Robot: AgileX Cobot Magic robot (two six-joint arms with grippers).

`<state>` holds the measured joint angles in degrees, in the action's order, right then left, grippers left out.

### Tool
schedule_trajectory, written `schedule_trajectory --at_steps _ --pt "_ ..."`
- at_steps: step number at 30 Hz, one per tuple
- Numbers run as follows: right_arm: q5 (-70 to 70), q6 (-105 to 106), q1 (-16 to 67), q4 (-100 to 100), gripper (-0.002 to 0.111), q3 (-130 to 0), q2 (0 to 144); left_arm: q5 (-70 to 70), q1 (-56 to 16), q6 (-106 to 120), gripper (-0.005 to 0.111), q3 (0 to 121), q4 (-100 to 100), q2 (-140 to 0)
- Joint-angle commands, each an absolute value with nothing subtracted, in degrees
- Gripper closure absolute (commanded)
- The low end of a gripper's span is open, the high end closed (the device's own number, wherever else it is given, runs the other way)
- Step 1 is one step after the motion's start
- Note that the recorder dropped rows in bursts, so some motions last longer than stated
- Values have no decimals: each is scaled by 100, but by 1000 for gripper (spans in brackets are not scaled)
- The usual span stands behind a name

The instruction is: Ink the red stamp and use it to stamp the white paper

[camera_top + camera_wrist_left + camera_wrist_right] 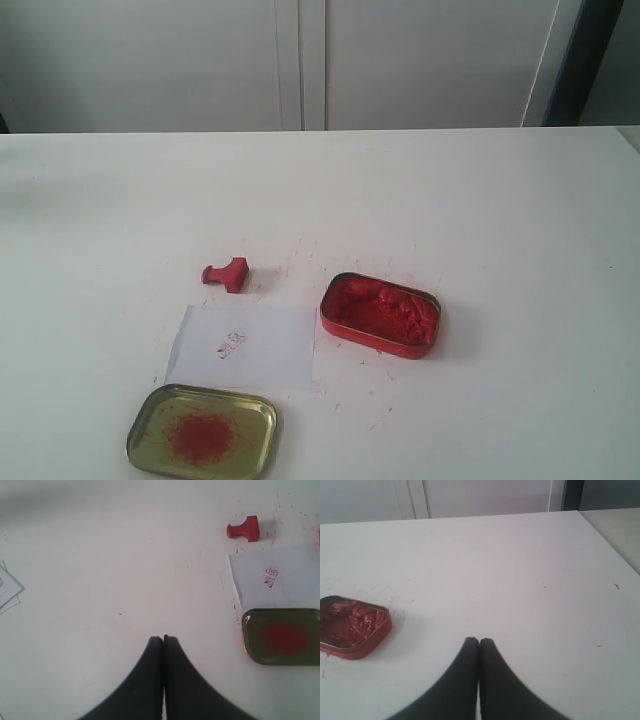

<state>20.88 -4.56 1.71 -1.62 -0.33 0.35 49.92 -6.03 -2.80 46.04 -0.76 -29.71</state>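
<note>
Gold lid [203,432]: nearest the exterior camera, at the near edge of the table. It is a shallow rounded-rectangle tin lid lying open side up, with a patch of red powder in its middle.
White paper [243,347]: a thin sheet lying flat just beyond the lid, hard to tell from the tabletop. Its near edge meets the lid's far rim. Taking the paper as the centre of a clock face in the exterior view, the lid is at 7 o'clock.
Stamp mark [231,343]: a small red print on the paper, a little left of its middle.
Red stamp [226,273]: at 12 o'clock from the paper, on bare table and clear of the sheet. It lies on its side, with the handle pointing to 9 o'clock and the flat base towards 3 o'clock. Nothing holds it.
Red tin [381,314]: at about 3 o'clock from the paper and close beside it, open and filled with rough red paste.
Table [480,220]: white, with fine red specks around the tin and the stamp.
Left gripper [163,639]: its two black fingers are pressed together with nothing between them, above bare table. The stamp, paper and lid show well apart from it.
Right gripper [479,641]: its fingers are likewise pressed together and empty, above bare table, apart from the red tin.
Background: pale cabinet doors [300,60] behind the table.
</note>
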Motion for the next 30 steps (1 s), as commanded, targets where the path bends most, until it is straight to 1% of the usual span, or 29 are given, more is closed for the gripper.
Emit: schedule_trajectory --at_steps 1,16,30 --pt "2005 -476 161 -171 108 0 0 5110 -599 -275 107 4569 82 -2573" --pt "2005 -476 161 -171 108 0 0 5356 -599 -275 107 4569 162 -1717" --pt "2005 -476 161 -171 108 0 0 5414 -599 -275 107 4569 162 -1647"
